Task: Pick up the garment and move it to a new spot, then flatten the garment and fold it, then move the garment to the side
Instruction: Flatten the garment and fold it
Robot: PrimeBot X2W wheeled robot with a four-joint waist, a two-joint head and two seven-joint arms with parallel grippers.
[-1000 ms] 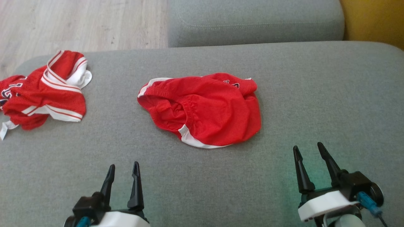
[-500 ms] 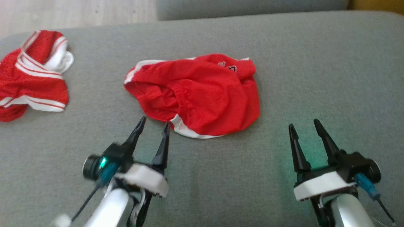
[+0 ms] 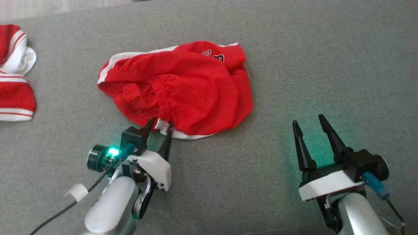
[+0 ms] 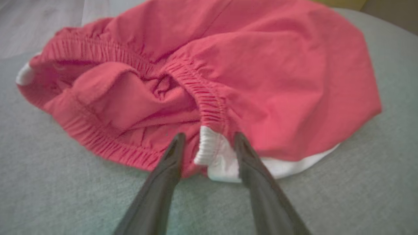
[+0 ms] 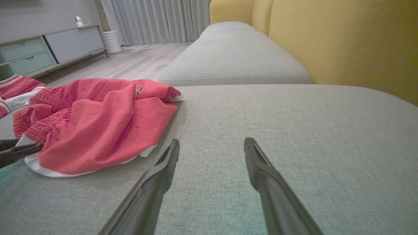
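The garment point(image 3: 183, 88) is a pair of red shorts with white trim, lying crumpled on the grey sofa cushion point(image 3: 294, 65). My left gripper point(image 3: 160, 125) stands open at its near edge, its fingers on either side of the white hem corner. In the left wrist view the garment point(image 4: 261, 81) spreads ahead, and the left gripper point(image 4: 209, 138) straddles the white trim beside the elastic waistband. My right gripper point(image 3: 308, 119) hangs open above bare cushion, well to the right of the shorts. The right wrist view has the garment point(image 5: 98, 127) to the left of my right gripper point(image 5: 212, 143).
A second red and white garment point(image 3: 14, 81) lies at the cushion's left edge. The right wrist view holds a further grey cushion point(image 5: 235, 55), a yellow sofa back point(image 5: 343, 42), wood floor and a low cabinet point(image 5: 49, 45) beyond.
My left arm has reached forward and right until its fingers straddle the garment's white hem. The head camera has tilted down and shifted. The right gripper holds its place, open.
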